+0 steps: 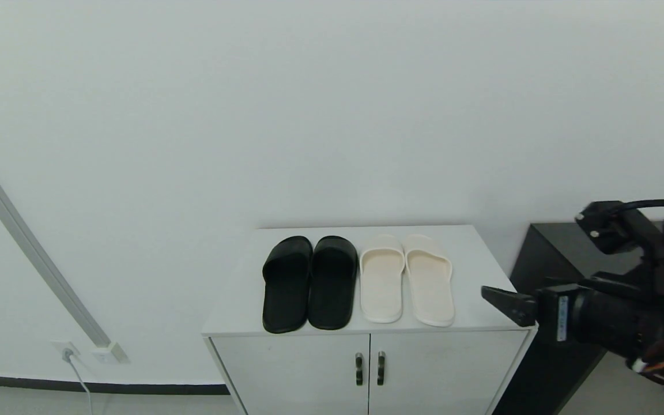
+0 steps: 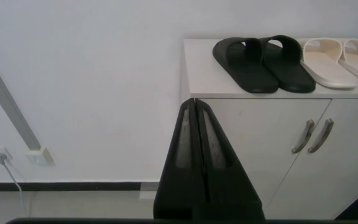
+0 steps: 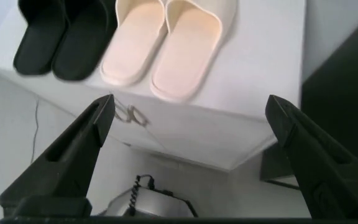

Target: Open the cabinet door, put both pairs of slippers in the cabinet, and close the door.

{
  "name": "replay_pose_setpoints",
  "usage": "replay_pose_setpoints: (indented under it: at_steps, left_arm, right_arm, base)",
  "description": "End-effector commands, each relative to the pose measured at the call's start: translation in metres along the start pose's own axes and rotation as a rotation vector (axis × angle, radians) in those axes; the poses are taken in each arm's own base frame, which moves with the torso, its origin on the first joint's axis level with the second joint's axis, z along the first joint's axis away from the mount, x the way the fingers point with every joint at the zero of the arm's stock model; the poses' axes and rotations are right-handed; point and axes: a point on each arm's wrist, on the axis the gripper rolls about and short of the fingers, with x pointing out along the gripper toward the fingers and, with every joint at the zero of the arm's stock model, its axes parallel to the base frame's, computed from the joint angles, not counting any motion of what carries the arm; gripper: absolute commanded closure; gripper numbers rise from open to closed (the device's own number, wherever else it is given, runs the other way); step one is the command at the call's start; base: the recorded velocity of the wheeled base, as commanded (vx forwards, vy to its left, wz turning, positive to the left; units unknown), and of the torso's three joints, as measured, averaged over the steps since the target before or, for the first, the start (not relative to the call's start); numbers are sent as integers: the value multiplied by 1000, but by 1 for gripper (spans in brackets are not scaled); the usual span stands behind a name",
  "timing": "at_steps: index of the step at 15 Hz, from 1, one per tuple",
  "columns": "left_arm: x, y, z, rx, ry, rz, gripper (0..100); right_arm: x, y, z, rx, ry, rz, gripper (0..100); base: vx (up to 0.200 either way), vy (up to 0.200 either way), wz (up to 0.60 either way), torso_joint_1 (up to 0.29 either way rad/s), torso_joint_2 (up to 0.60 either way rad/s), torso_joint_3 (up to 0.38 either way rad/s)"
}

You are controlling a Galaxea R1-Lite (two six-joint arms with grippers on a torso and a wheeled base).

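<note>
The left gripper [image 2: 196, 127] hangs low in front of the cabinet's [image 1: 240, 305] left front corner, its fingers pressed together on nothing. The right gripper [image 3: 190, 106] sits off the cabinet's right front corner, at about 4 o'clock in the head view, with its fingers spread wide apart and nothing between them; one fingertip [image 1: 490, 295] points towards 9 o'clock over the corner of the top. The cabinet itself stands at 6 o'clock in the head view, white, with both doors shut: the left door [image 1: 291, 374] and the right door [image 1: 441, 369] meet at the middle, where two dark upright handles [image 1: 359, 369] sit just beside each other. What is inside cannot be told. Both pairs lie on the top, not in the cabinet. Taking the wall as 12 o'clock, the black slippers [image 1: 332, 282] lie on the 9 o'clock side of the top's middle and the cream slippers [image 1: 381, 276] on the 3 o'clock side, the pairs touching or nearly so, heels at the front edge and toes towards 12. A black unit [image 1: 545, 248] stands at the cabinet's 3 o'clock against the white wall [image 1: 332, 115]. At 9 o'clock a grey duct [image 1: 26, 242] slants down the wall to a socket [image 1: 65, 349] with a plug in it.
</note>
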Motion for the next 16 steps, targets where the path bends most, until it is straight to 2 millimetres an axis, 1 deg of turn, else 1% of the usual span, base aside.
replay_pose_setpoints:
  at_steps: [1, 3, 4, 6, 8, 9, 10, 11, 13, 15, 16]
  left_arm:
    - [0, 0, 0, 0, 0, 0, 100]
    - [0, 0, 0, -2, 2, 0, 100]
    - [0, 0, 0, -2, 0, 0, 100]
    - [0, 0, 0, 0, 0, 0, 100]
    - [0, 0, 0, 0, 2, 0, 100]
    - [0, 0, 0, 0, 0, 0, 100]
    - [0, 0, 0, 0, 2, 0, 100]
    - [0, 0, 0, 0, 2, 0, 100]
    - [0, 0, 0, 0, 2, 0, 100]
    - [0, 0, 0, 0, 0, 0, 100]
    - [0, 0, 0, 0, 0, 0, 100]
  right_arm:
    - [57, 35, -9, 7, 28, -37, 0]
    - [88, 48, -11, 12, 1, -80, 0]
    - [94, 51, -12, 11, -2, -87, 0]
    - [122, 66, -17, 20, -36, -158, 0]
    - [143, 72, -22, 30, -60, -193, 0]
    - [152, 73, -24, 36, -76, -206, 0]
    - [169, 72, -29, 43, -88, -223, 0]
    - [180, 71, -32, 43, -84, -235, 0]
    - [196, 70, -38, 45, -75, -253, 0]
    - [205, 72, -40, 42, -75, -255, 0]
    - [216, 71, -40, 48, -82, -263, 0]
  base:
    - [0, 0, 0, 0, 0, 0]
    - [0, 0, 0, 0, 0, 0]
    - [0, 0, 0, 0, 0, 0]
    - [0, 0, 0, 0, 0, 0]
    - [0, 0, 0, 0, 0, 0]
    - [0, 0, 0, 0, 0, 0]
    - [0, 0, 0, 0, 0, 0]
    - [0, 0, 0, 0, 0, 0]
    - [0, 0, 0, 0, 0, 0]
    - [0, 0, 0, 0, 0, 0]
    - [0, 0, 0, 0, 0, 0]
